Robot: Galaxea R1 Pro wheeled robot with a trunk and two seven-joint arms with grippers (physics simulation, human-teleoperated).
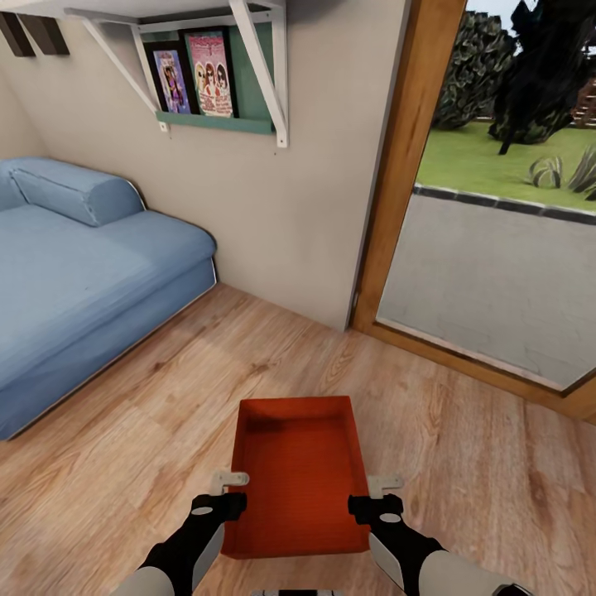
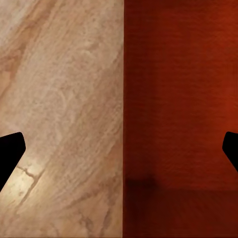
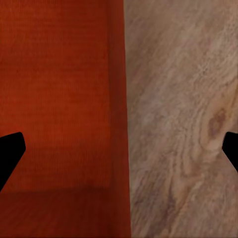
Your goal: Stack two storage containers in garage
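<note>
Bin (image 1: pixel 300 472) is sitting on the wood floor (image 1: pixel 124 447) near the sofa (image 1: pixel 74 273), left tool (image 1: pixel 229 493) and right tool (image 1: pixel 374 497) both gaping wide, straddling its side walls. Uneven clamping probably tilts it.

Light wood-plank floor (image 1: pixel 149 414); blue sofa (image 1: pixel 74 273); beige wall (image 1: pixel 273 215); green shelf (image 1: pixel 219 83); wood-framed glass door (image 1: pixel 488 273).

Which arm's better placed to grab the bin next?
Neither alone, probably both. The left tool straddles the storage container's left wall, the right tool its right wall, both open with the wall between their fingers. A two-sided lift looks best.
</note>
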